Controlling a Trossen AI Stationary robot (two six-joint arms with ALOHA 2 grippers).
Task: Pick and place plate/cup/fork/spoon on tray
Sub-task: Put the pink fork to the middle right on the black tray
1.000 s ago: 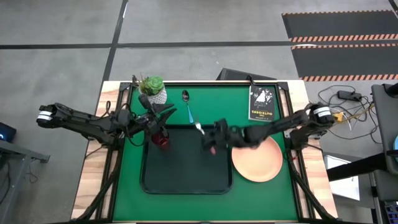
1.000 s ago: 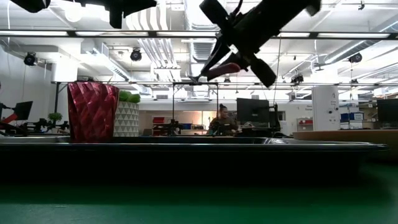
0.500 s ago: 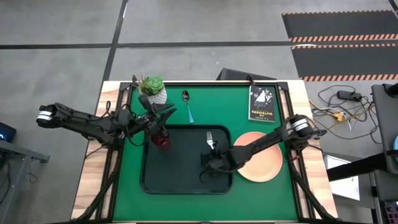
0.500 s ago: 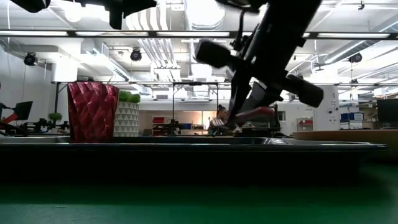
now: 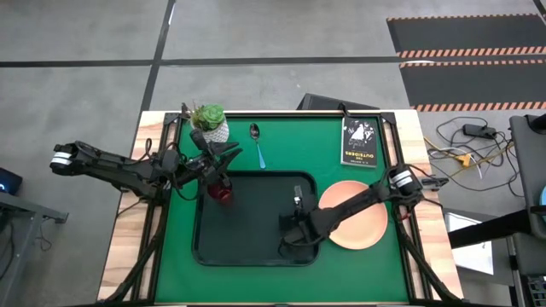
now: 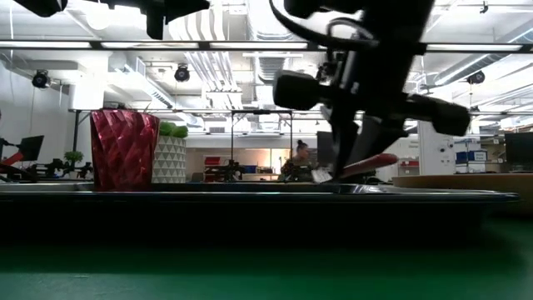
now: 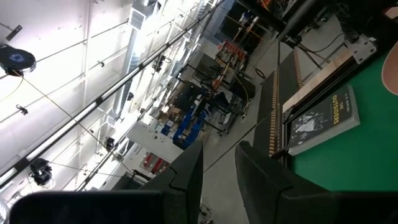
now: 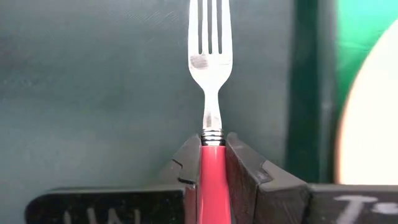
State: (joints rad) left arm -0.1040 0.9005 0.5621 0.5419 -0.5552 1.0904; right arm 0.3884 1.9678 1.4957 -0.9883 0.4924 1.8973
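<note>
1. The fork [image 8: 210,68] is clamped by its pink handle between the jaws of the right gripper [image 5: 296,223], which is lowered over the right part of the tray [image 5: 247,247].
2. In the right wrist view the silver tines are seen pointing away from the jaws over the dark tray floor, close to the tray's right rim; whether the tines touch the floor cannot be told.
3. In the low view the fork is held tilted just above the tray rim, under the right gripper [image 6: 358,154].
4. The cup [image 5: 221,191] is stood upright inside the tray near its far left corner.
5. The left gripper [image 5: 223,162] is held above the cup near the far left corner of the tray; its jaws are seen parted and empty in the left wrist view.
6. The plate [image 5: 360,217] is laid on the green surface [image 5: 175,256] just beside the tray's right edge, partly crossed by the right arm.
7. The spoon [image 5: 257,143] is laid on the surface beyond the tray's far edge, beside a potted plant [image 5: 210,121].
8. A black book [image 5: 359,141] is laid near the surface's far right corner.
</note>
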